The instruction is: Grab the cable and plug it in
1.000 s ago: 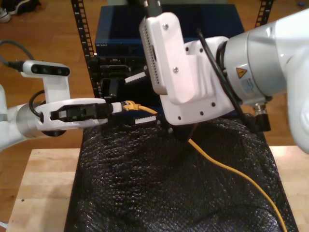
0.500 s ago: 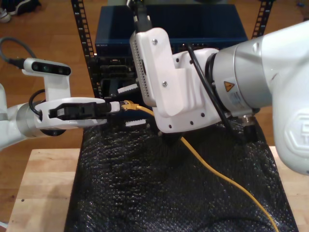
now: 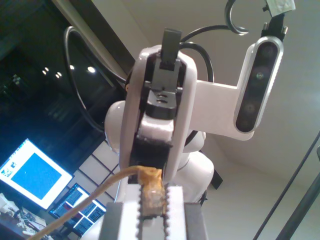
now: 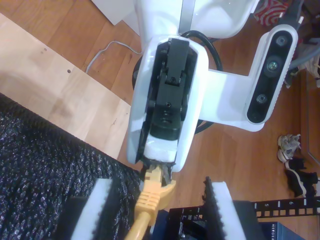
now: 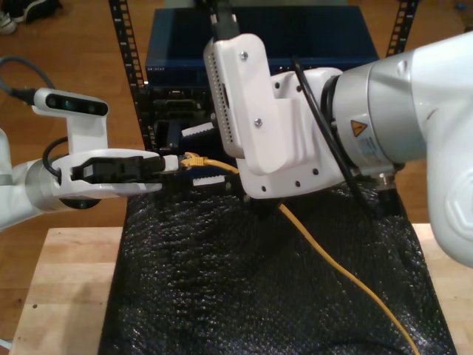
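At nine o'clock in the exterior view, above a wooden table (image 5: 66, 296): my first gripper (image 5: 174, 163), reaching in level toward the centre. Jaws clenched on the plug end (image 5: 194, 158) of the yellow cable (image 5: 332, 270); confirmed in the first wrist view, with serrated fingers (image 3: 175, 210) pressed on either side of the plug and its yellow boot.

Just short of centre, toward nine o'clock: the plug itself, held in the air in front of a dark rack unit (image 5: 310, 44) (ports too dim to pick out).

From three o'clock: my second gripper (image 5: 202, 156), on the large white arm, nosing in around the same plug. Jaws released and spread wide, one white pad (image 4: 95, 205) on each side of the yellow boot (image 4: 150, 197) in the second wrist view, touching neither.

From centre down to five o'clock: the rest of the cable, trailing loose across a black textured mat (image 5: 207, 281) and off the frame's edge.

Judged as a handover or a two-handed steadying before insertion. To do it well:
- Centre the boot between the open pads before closing.
- Close on the boot, behind the clear plug, leaving the latch and tip free.
- Keep the first grip firm until the second is sure.
- Leave slack in the trailing cable, to avoid a sideways tug.
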### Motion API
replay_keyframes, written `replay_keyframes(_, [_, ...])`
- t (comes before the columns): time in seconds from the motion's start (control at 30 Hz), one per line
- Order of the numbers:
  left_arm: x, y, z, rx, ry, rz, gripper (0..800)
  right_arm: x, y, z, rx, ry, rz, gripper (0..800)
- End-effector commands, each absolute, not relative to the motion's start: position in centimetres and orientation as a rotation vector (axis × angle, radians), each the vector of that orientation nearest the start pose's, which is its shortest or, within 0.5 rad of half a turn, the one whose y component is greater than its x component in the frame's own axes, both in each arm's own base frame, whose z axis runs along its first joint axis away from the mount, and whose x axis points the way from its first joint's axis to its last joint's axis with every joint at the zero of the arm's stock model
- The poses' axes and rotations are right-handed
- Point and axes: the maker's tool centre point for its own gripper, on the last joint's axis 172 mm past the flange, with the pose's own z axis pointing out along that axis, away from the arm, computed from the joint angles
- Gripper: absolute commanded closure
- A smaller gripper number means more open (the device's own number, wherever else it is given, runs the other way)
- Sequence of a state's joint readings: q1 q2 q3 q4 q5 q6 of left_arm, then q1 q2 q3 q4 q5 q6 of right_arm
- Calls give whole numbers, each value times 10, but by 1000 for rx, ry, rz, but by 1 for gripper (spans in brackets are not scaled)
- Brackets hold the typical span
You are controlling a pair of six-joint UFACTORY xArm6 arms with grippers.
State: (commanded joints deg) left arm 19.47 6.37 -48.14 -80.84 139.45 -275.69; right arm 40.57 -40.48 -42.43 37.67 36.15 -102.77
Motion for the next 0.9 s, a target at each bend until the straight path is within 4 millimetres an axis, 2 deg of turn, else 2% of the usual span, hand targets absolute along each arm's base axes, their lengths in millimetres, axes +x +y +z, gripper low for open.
replay_keyframes(0.37, [302,-133,433,869,-576,328,785,306,340,449,1384,2492,1519,483])
replay_keyframes(0.9, [300,-131,436,853,-582,323,779,303,341,451,1399,2488,1535,531])
